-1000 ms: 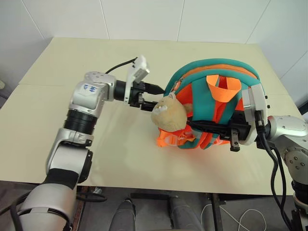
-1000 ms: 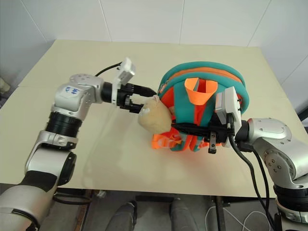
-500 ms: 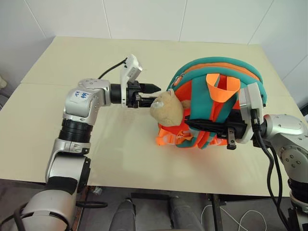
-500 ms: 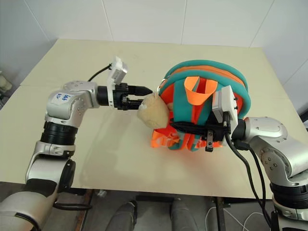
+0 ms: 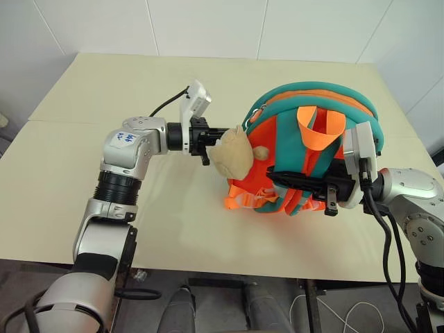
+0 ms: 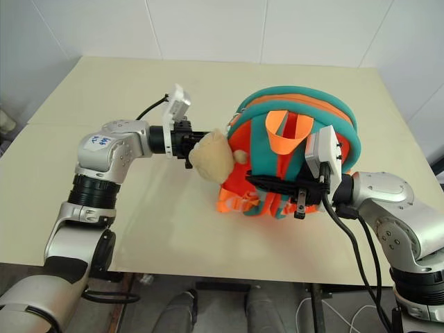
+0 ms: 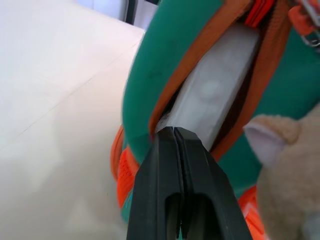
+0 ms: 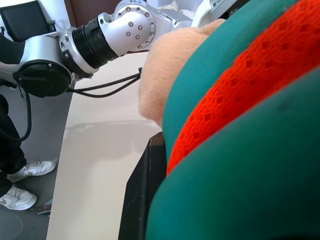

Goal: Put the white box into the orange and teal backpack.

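Reaching in from the left of the orange and teal backpack [image 5: 312, 149], the left gripper [image 7: 174, 131] has its fingers pressed together at the white box [image 7: 215, 100] inside the backpack's open slot. On the backpack's right, the right gripper [image 5: 331, 189] pinches its straps.

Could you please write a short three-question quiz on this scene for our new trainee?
1. True or false: the white box already sits inside the open backpack.
2. The left gripper is: A) wide open, B) shut, C) holding the plush toy.
3. Which gripper grips the backpack at its straps?

Key: 1 true, the box shows through the opening. 2 B, its fingers are pressed together at the edge of the opening. 3 the right gripper.
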### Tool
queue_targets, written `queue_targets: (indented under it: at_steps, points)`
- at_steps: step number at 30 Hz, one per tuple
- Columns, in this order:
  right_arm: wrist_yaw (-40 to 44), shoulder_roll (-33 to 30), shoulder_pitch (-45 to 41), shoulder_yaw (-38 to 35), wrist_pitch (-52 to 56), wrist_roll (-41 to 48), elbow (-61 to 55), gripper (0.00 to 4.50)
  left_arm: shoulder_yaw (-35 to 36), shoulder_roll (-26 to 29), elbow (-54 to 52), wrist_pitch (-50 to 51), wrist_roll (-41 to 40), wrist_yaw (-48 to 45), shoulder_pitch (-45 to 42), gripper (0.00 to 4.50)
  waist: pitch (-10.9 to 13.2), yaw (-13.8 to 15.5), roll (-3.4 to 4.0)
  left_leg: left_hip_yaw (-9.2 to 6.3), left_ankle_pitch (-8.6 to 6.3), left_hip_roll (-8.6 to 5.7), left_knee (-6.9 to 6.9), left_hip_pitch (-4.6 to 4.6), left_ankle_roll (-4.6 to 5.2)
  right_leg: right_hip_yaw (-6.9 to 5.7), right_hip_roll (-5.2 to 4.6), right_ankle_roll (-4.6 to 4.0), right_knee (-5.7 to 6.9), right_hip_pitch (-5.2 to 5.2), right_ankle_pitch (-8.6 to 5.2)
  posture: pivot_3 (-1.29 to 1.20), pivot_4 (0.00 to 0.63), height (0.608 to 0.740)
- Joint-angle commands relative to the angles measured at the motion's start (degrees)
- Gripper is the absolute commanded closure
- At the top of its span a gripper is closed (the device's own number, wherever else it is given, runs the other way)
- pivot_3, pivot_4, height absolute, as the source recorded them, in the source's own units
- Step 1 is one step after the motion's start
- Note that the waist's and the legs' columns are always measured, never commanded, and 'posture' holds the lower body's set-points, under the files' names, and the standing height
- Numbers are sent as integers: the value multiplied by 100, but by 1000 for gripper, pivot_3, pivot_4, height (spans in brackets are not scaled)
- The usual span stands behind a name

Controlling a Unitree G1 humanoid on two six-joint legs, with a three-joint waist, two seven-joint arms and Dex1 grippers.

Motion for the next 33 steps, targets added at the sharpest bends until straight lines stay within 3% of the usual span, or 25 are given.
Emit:
queue_targets:
  at_steps: [1, 6, 11, 14, 20, 26, 28, 33]
  points:
    - [-47, -32, -20, -197, -44, 109, -211, 4500, -122, -246, 97, -183, -42, -98, -202, 4480, 0, 14, 0, 0, 0, 0, 0, 0, 0, 0, 0, 0, 0, 0, 0, 0, 150, 740]
    - [-42, -6, -112, -111, -57, 68, -150, 4500, -373, -497, 477, -371, 236, 19, -131, 4480, 0, 27, 0, 0, 0, -1, 0, 1, 0, 0, 0, 0, -3, 2, 0, 0, 150, 740]
    - [-51, -6, -122, -113, -46, 75, -156, 4500, -87, -181, 2, 22, -10, -46, -76, 4480, 0, 49, 0, 0, 0, -1, -1, 0, 1, 0, 0, 0, -5, 3, 0, 0, 150, 740]
    - [-22, -18, -88, -120, -61, 61, -138, 4500, 302, 354, -614, 747, -565, -349, -41, 3887, 1, -32, 1, 0, -1, 1, -6, 0, 1, 0, 0, 0, -6, 2, 0, 0, 150, 740]
    - [6, -1, -96, -93, -84, 36, -91, 4500, 963, 1546, -1815, 1762, -1476, -664, 586, 2042, 1, -52, 2, 6, -1, 6, -38, 24, 0, 3, 0, -8, -7, 6, -5, 0, 150, 740]
    - [106, 16, -185, -20, -128, -20, 50, 4500, 1193, 2067, -2837, 2097, -2141, -751, 1266, 142, 2, -8, 1, 3, -2, 9, -38, 32, -1, -3, 0, -15, -10, 20, -9, 0, 150, 740]
    - [129, 26, -223, 3, -134, -32, 85, 4500, 1149, 2037, -3013, 2030, -2182, -629, 1347, 19, 2, 1, 0, 4, -3, 8, -35, 32, -2, -2, -2, -15, -14, 25, -9, 0, 150, 740]
    - [176, 62, -294, 59, -139, -87, 136, 4500, 677, 1318, -2791, 1514, -1785, 98, 1253, 19, 2, 2, 0, 7, -3, 8, -33, 46, -2, -2, -1, -15, -16, 36, -9, 0, 150, 740]
